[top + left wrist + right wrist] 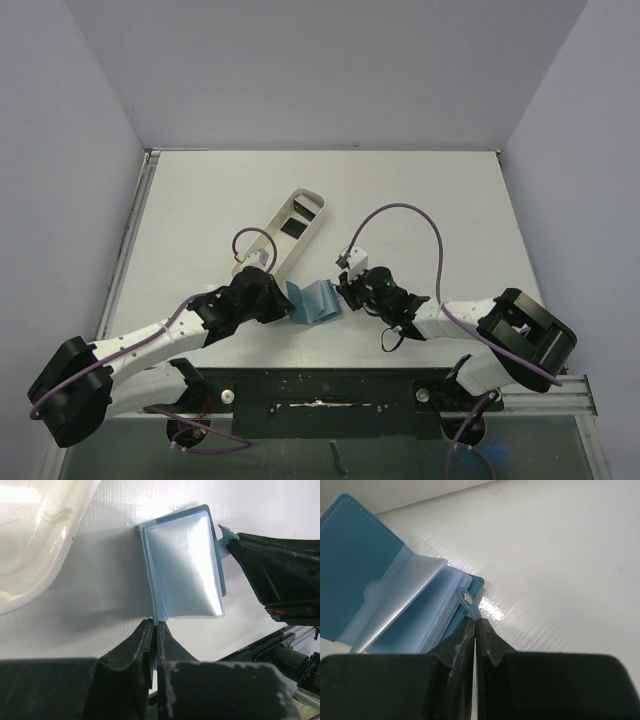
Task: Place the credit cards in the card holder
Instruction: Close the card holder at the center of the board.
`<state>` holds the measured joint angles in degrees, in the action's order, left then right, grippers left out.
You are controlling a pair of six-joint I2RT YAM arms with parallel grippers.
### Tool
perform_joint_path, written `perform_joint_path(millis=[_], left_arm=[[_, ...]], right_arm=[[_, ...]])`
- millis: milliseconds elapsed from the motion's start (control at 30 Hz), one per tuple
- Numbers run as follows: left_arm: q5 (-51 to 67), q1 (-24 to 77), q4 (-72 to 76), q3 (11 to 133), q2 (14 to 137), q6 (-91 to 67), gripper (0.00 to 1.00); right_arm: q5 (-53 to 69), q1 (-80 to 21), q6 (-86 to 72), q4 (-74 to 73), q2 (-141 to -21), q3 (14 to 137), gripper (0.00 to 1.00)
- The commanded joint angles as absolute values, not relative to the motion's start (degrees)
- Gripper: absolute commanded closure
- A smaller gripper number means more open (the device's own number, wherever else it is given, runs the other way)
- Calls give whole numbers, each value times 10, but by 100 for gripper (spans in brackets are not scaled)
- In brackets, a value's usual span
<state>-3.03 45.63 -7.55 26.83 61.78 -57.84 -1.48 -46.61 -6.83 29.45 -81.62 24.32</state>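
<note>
Observed: left gripper [154, 625] clamps left edge of card holder [185, 565]; right gripper [476, 622] pinches snap tab [466, 599]. Judged best: draw apart gently, so pockets lie flat and exposed.

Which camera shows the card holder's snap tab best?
The right wrist view: the snap tab sits close and centred, face on, pinched in the right fingers. The left wrist view catches only its tip beside the card holder; the top view shows it too small to make out.

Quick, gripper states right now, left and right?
Left gripper: shut on an edge of the card holder.
Right gripper: shut on the holder's snap tab.
</note>
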Motion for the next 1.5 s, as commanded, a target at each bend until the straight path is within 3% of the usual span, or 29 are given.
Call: perform_joint_path(millis=[0,233,400,633,1067,1367,1467], left_arm=[[-41,453,-76,292,613,-580,100],[-19,453,-41,286,614,-582,100],[54,454,65,283,646,-579,81],[123,463,174,282,729,-579,73],[143,466,160,334,809,-533,62],[108,456,137,340,784,-543,61],[109,449,137,337,781,-542,73]], right_arm=[[-94,-471,-184,336,-786,259,100],[-64,-472,-199,385,-783,247,100],[-40,-475,-213,423,-785,224,100],[-52,-493,-238,435,-787,211,100],[-78,-498,-264,432,-762,176,100],[-89,-499,-276,441,-746,159,100],[-91,-499,-277,440,-748,157,100]])
